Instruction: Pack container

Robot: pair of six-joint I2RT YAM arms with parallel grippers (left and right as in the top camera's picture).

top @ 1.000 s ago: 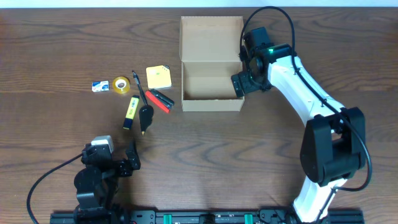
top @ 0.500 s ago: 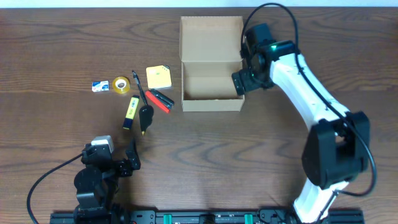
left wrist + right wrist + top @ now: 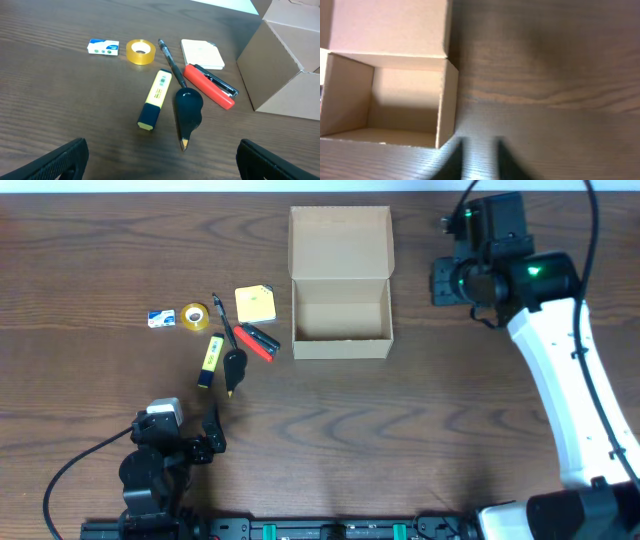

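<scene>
The tan rectangular cardboard container (image 3: 340, 348) sits open and empty near the table's (image 3: 420, 440) far edge, its long axis running left to right and its flap laid back. The right gripper (image 3: 479, 157) hangs off its right wall, apart from it, with blurred fingers drawn close together on nothing. The left gripper (image 3: 167, 159), spread wide, is at the near edge.

Six small pieces lie left of the container, one of each:
- a white eraser (image 3: 103, 47)
- a yellow tape roll (image 3: 140, 52)
- a yellow note pad (image 3: 202, 53)
- a red-and-black stapler (image 3: 210, 86)
- a yellow highlighter (image 3: 155, 99)
- a black-gripped pencil (image 3: 187, 107)

The left gripper looks the nearer to them.
</scene>
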